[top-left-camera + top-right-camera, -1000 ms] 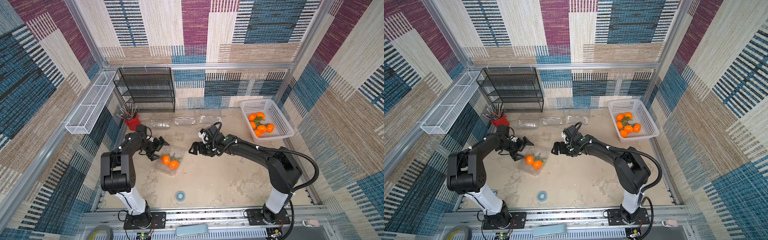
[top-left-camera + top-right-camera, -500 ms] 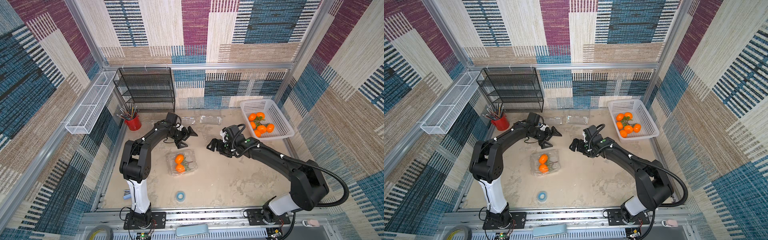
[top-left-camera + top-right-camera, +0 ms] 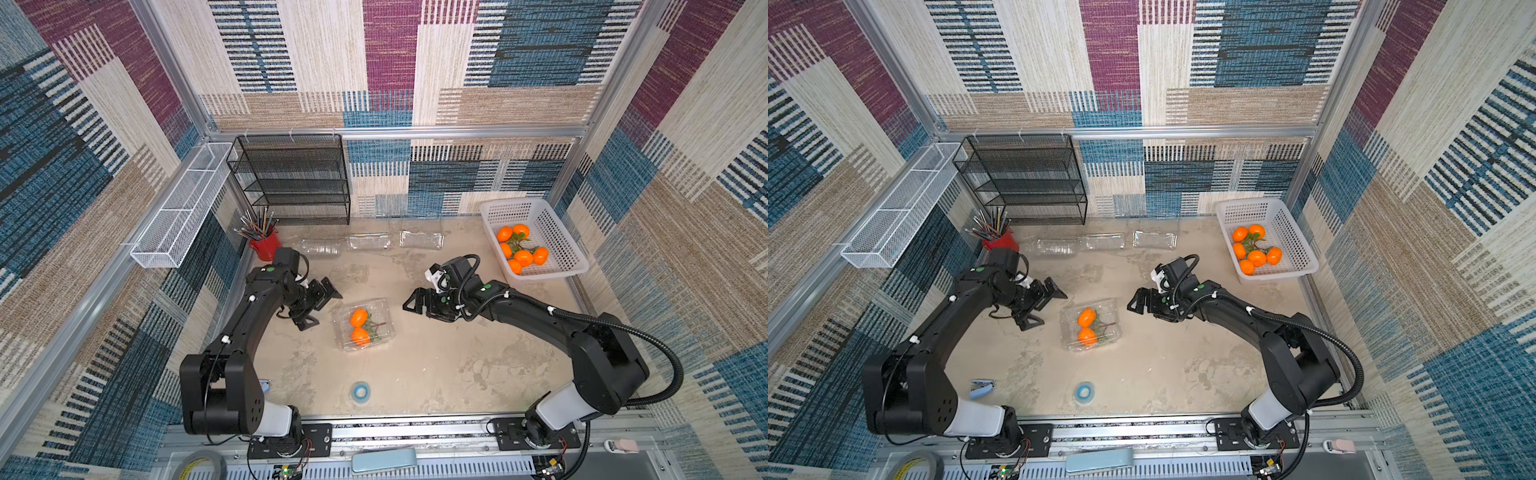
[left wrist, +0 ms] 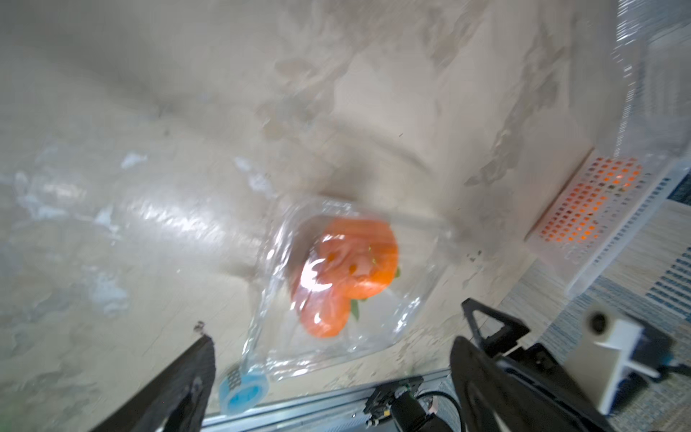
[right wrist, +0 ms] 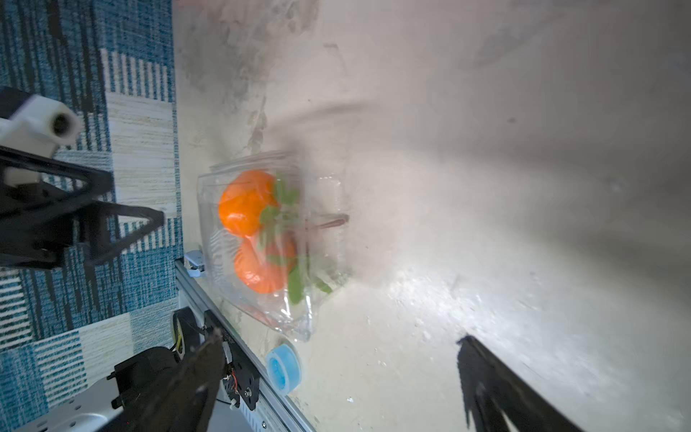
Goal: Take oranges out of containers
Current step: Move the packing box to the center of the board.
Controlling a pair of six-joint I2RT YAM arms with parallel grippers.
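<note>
Near the middle of the counter point(image 3: 436, 374) lies a clear box point(image 3: 384, 305) with ribbed walls. It holds two bright oranges point(image 3: 358, 318) joined by a dark stem with green leaves. One orange lies toward the far edge and the other toward the near edge. The plastic glares over the fruit in the left wrist view point(image 4: 347, 269), which is blurred. The leaves show more clearly in the right wrist view point(image 5: 284, 209).

The left hand point(image 3: 324, 309) hangs just left of the box with its jaws spread wide, grasping nothing. The right hand point(image 3: 415, 301) hangs just right of the box, equally released and empty (neither touches the plastic in both top views).

Three empty boxes point(image 3: 370, 242) lie in a row along the far edge. In the far right corner stands a white perforated basket point(image 3: 552, 232) holding six more oranges point(image 3: 523, 257) with leaves.

The counter is a mottled beige with pale scuffs. A blue tape roll point(image 3: 360, 392) lies near its near edge. At the far left corner stands a red cup point(image 3: 266, 247) of brushes, with a black mesh shelf point(image 3: 291, 178) behind it. A white wire trough point(image 3: 183, 208) hangs on the left wall. The walls carry woven patches of blue, plum, cream and tan.

Below the near rail sits a yellow-rimmed roll point(image 3: 199, 465) whose print is too small to read.
</note>
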